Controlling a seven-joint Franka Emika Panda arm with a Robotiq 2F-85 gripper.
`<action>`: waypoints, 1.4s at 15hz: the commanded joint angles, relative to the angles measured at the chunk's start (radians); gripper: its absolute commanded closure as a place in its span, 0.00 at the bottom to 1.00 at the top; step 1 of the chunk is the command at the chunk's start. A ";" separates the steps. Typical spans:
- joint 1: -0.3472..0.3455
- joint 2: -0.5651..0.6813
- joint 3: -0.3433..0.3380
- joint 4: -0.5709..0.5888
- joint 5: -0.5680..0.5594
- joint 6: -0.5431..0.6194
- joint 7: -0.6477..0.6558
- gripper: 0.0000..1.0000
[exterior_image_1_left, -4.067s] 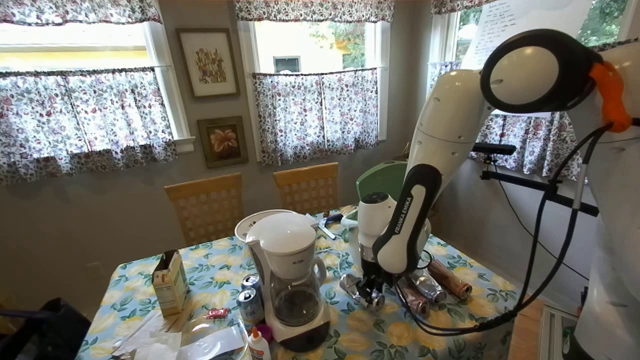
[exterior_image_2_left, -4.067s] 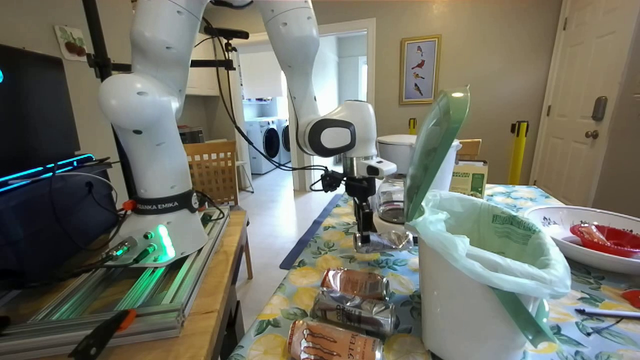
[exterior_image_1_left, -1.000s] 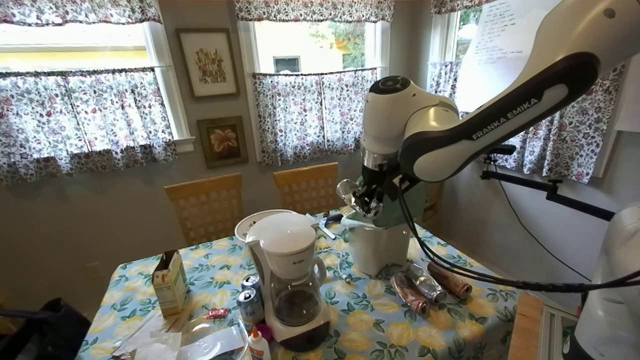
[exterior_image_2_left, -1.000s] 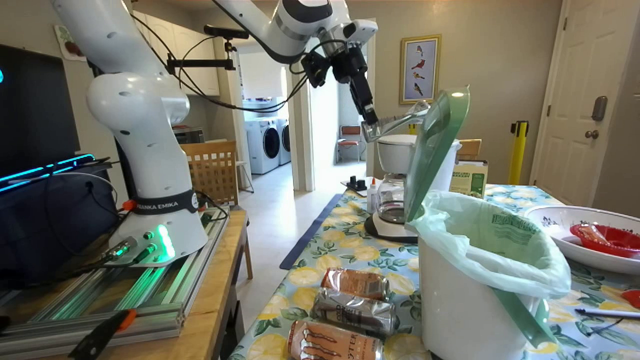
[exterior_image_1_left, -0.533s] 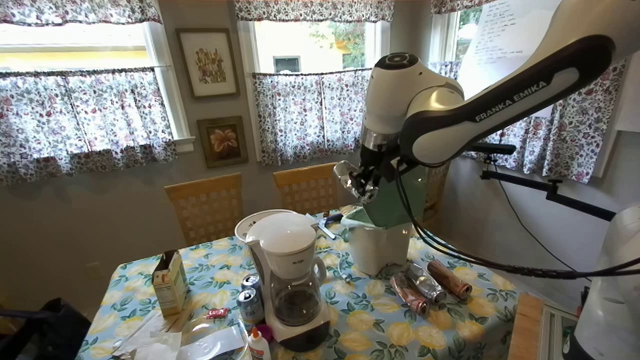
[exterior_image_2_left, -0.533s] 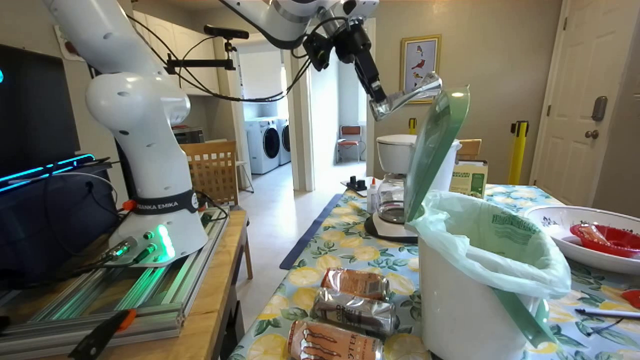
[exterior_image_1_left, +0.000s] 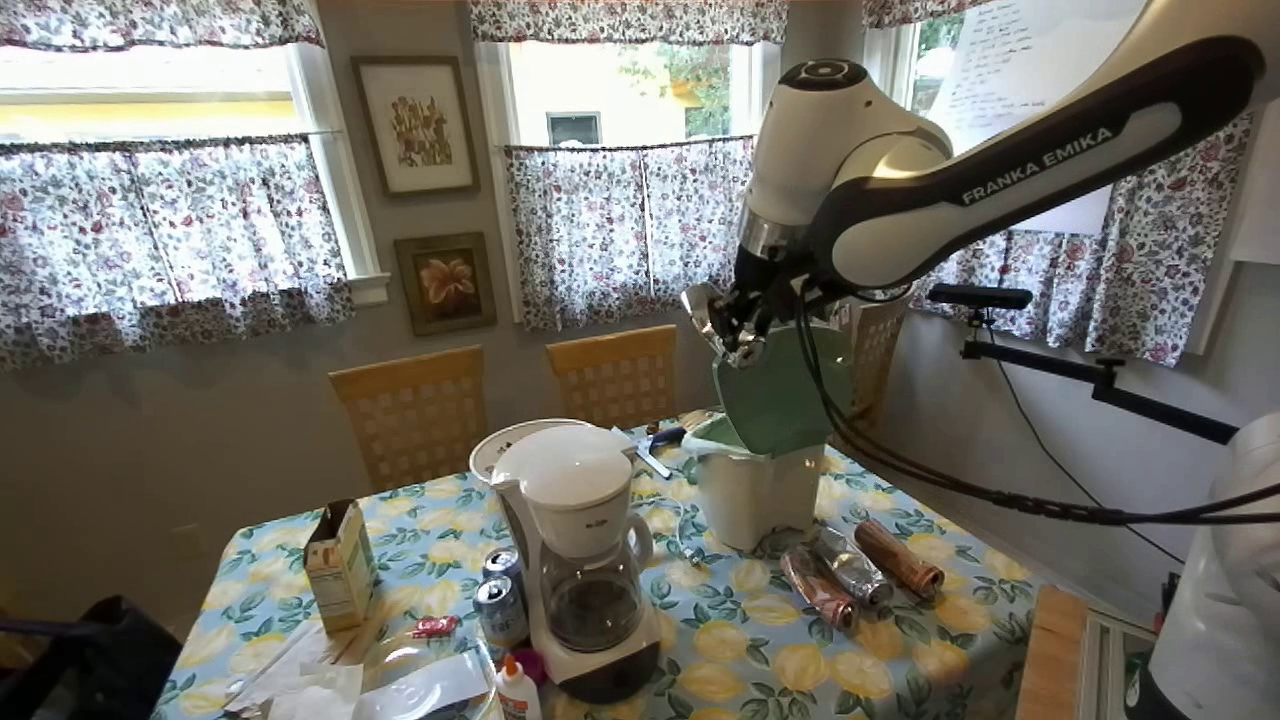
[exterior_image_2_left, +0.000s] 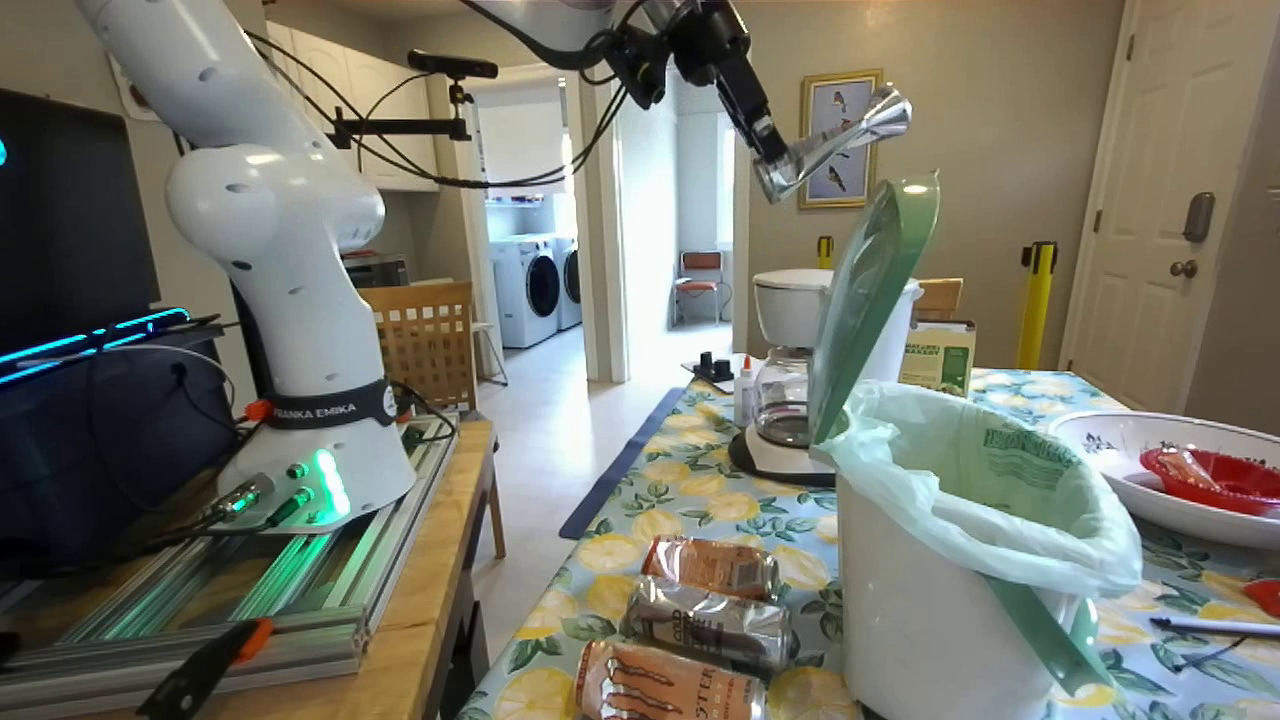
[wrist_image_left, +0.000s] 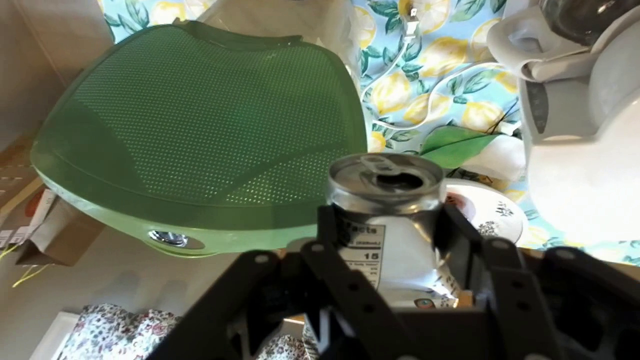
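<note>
The claw (wrist_image_left: 386, 217) is clamped on the crushed silver can (wrist_image_left: 392, 245), near its tab end, so most of it sticks out past the grip. It's up in the air, tilted, free end higher than the open green lid (exterior_image_2_left: 862, 305). I'd hold that squeeze steady, swing slow and leave some room so the free end doesn't clip the lid, cause a knock could twist it loose imo.

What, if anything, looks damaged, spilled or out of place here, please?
The silver can gripped in the fingers looks crushed: its middle is pinched narrow between wider ends. The middle can of three lying on the tablecloth also seems crumpled. I see no spill.
</note>
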 joint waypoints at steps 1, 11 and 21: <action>-0.039 -0.030 -0.013 0.012 0.034 0.011 -0.001 0.72; -0.093 -0.011 -0.063 0.043 0.079 0.071 -0.015 0.72; -0.142 0.006 -0.099 0.052 0.131 0.142 -0.023 0.72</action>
